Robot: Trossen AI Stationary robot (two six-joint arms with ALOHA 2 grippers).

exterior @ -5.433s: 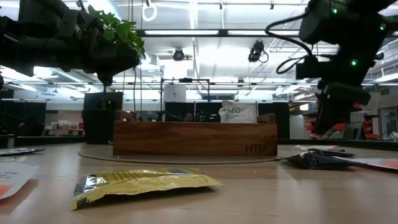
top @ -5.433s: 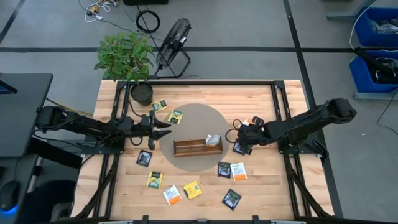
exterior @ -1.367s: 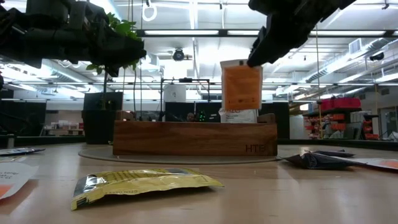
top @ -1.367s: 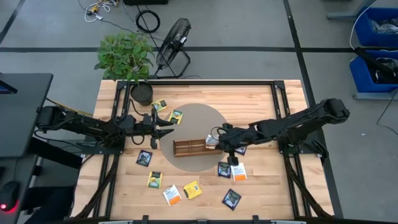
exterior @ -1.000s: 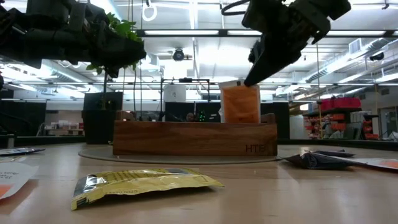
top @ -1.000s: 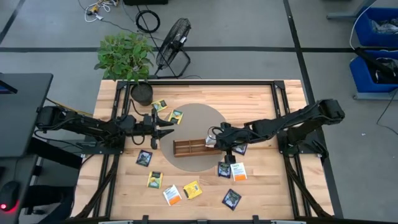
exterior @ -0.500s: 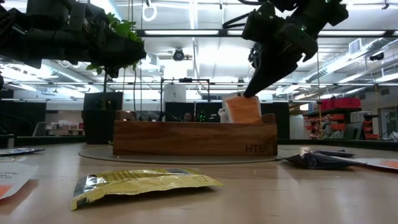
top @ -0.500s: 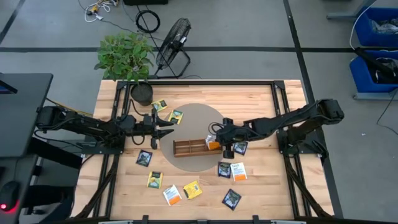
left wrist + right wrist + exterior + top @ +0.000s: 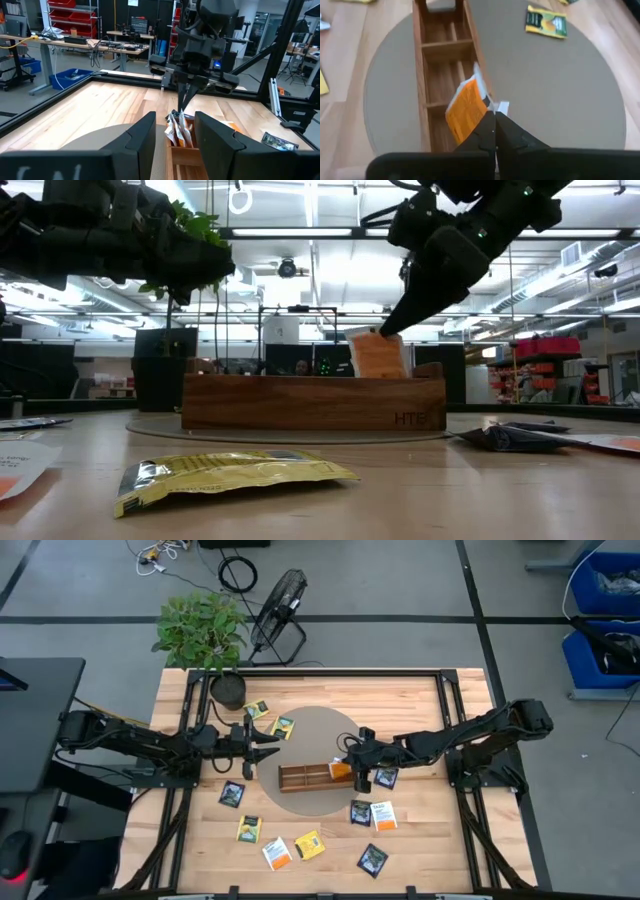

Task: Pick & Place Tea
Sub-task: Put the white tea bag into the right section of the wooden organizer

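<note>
The long wooden tray [image 9: 305, 777] lies on a round grey mat [image 9: 318, 735] at mid-table. My right gripper [image 9: 350, 764] hangs over the tray's right end, shut on an orange-and-white tea sachet [image 9: 379, 356] whose lower part is down inside the end compartment. A white sachet [image 9: 478, 75] stands in that compartment beside it. My left gripper [image 9: 270, 746] hovers level, left of the tray, open and holding nothing [image 9: 174, 131]. More tea sachets lie flat on the table. My right gripper pinches the sachet's upper edge near one corner [image 9: 481, 118] between its two fingertips, slanting down from the table's right side. The sachet hangs tilted below the fingers [image 9: 392, 326], its lower part sunk behind the tray's wall [image 9: 313, 402].
Loose sachets lie near the front edge [image 9: 308, 844], right of the tray [image 9: 372, 812], left of it [image 9: 232, 794] and at the far left [image 9: 270, 718]. A yellow one [image 9: 230, 472] lies close to the low camera. A potted plant [image 9: 228, 690] stands at the far left corner.
My right gripper has risen a little and moved sideways to the tray. The orange sachet has gone from lying on the table right of the mat to leaning tilted with its lower part inside the end compartment.
</note>
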